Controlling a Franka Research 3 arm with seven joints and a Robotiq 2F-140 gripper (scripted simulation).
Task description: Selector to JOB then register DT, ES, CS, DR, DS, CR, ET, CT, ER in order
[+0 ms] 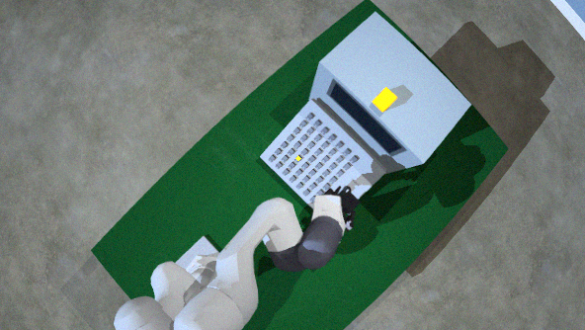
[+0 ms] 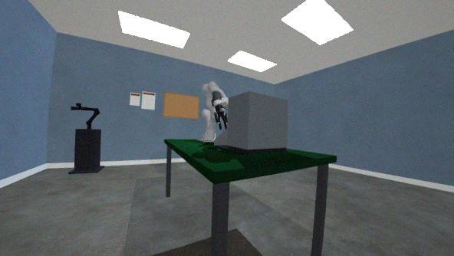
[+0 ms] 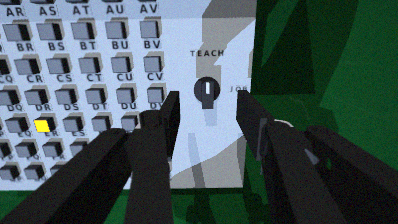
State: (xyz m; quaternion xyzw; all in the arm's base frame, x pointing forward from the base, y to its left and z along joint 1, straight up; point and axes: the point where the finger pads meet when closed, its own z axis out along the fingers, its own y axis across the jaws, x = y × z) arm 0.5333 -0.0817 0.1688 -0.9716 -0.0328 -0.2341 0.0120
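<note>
The grey machine (image 1: 390, 89) stands on the green table, with its keypad (image 1: 316, 153) sloping toward the arm. In the wrist view the black selector knob (image 3: 206, 91) sits right of the keys. Its white pointer points up at the TEACH label (image 3: 206, 53); the JOB label (image 3: 239, 89) is to its right. The ER key (image 3: 44, 125) is lit yellow and also shows in the overhead view (image 1: 298, 158). My gripper (image 3: 208, 105) (image 1: 338, 190) is open and empty. It hovers over the keypad's right end, and the knob shows in the gap between its fingers.
A yellow square (image 1: 384, 99) sits on top of the machine, above its dark screen (image 1: 366, 119). In the room view the gripper (image 2: 222, 122) hangs just in front of the machine (image 2: 254, 120). A broad stretch of green table lies to the right of the selector panel.
</note>
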